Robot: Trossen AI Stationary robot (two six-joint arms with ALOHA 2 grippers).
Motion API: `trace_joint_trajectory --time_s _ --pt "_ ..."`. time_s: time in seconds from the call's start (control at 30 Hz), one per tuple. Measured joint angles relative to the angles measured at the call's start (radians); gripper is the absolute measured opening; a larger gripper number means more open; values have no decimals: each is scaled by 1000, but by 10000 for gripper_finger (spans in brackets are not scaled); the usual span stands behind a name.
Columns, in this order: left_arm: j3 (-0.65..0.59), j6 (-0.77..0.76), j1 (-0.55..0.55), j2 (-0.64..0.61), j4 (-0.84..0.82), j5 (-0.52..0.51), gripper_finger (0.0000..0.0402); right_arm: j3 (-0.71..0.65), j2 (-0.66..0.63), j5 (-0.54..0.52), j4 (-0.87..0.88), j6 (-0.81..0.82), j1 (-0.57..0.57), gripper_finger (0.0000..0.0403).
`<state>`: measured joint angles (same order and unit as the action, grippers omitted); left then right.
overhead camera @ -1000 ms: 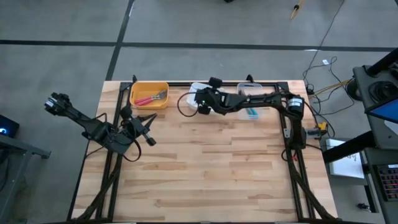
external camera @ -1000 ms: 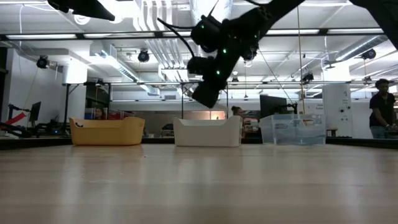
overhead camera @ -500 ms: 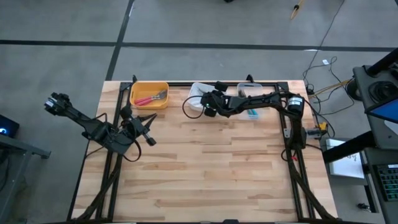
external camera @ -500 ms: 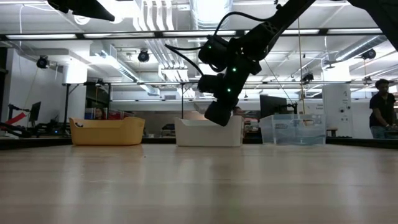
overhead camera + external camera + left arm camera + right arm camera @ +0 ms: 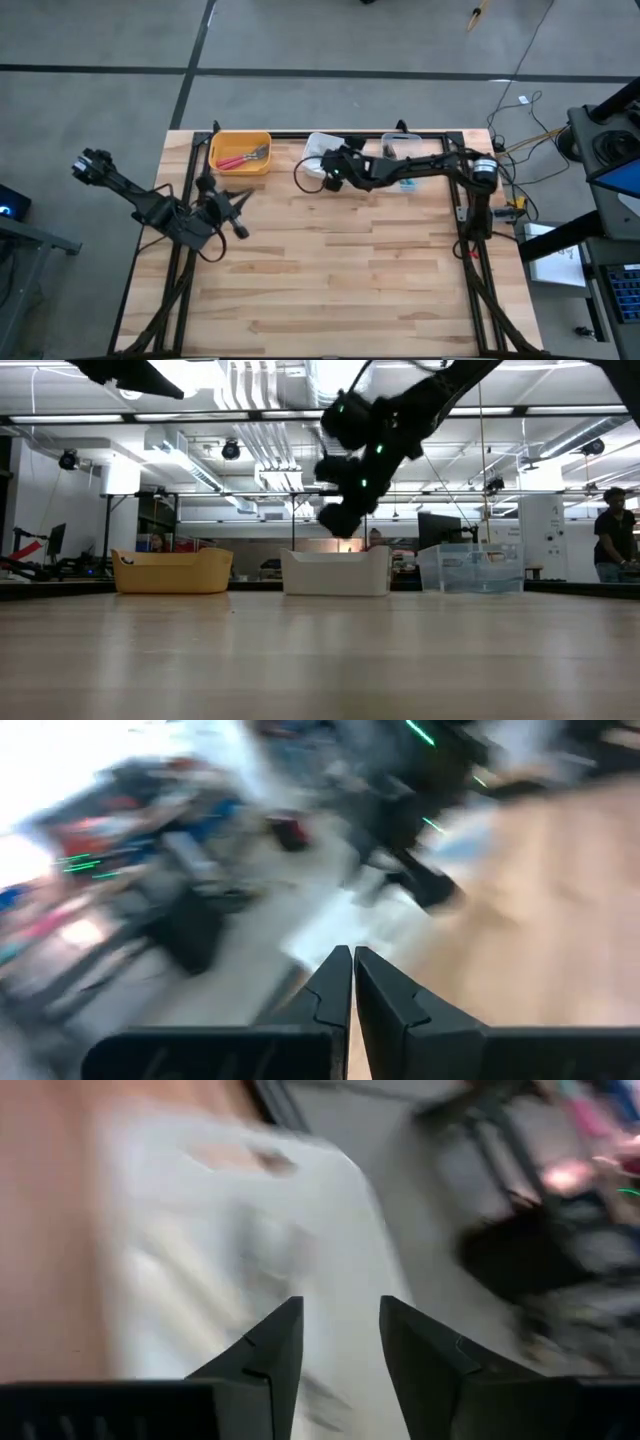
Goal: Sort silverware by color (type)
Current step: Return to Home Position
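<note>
- High view: pink forks (image 5: 240, 158) lie in the orange bin (image 5: 214, 150), at the far edge of the table (image 5: 330, 270).
- Teal forks (image 5: 405, 183) show in the clear bin (image 5: 400, 140), partly hidden under the right arm.
- The white bin (image 5: 316, 146) sits between those two. I cannot tell what is in it.
- The right gripper (image 5: 338, 1308) hangs over the near side of the white bin. Its fingers are released, with a gap between them and nothing in it.
- In the low view that gripper is raised above the bin's rim, not touching it.
- The left gripper (image 5: 352, 965) is over the table's left side, well apart from the bins. Its fingers are clenched together on nothing.
- A person (image 5: 610, 535) stands in the room beyond the table, at the right of the low view.
</note>
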<state>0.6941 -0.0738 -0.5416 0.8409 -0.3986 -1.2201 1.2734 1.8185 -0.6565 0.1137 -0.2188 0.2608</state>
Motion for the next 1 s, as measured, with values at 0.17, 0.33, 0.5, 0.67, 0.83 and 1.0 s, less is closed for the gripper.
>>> trace_joint_trajectory --time_s 0.17,0.33,0.5,0.67,0.83,1.0 --pt "-14 -13 -25 -21 -92 342 0 -171 -99 203 -221 36 -60 114" --pt "-129 37 -50 -72 -1 427 0 -423 -237 382 -549 23 -110 106" --pt "-212 19 -51 -196 84 435 0 -603 -425 510 -646 49 -118 97" --pt "-323 54 -51 -335 241 436 0 -746 -631 560 -652 83 -112 88" --pt "-470 60 -50 -455 457 435 0 -880 -838 562 -656 101 -112 80" --pt "-528 67 -49 -554 530 358 0 -1001 -1031 584 -655 101 -112 77"
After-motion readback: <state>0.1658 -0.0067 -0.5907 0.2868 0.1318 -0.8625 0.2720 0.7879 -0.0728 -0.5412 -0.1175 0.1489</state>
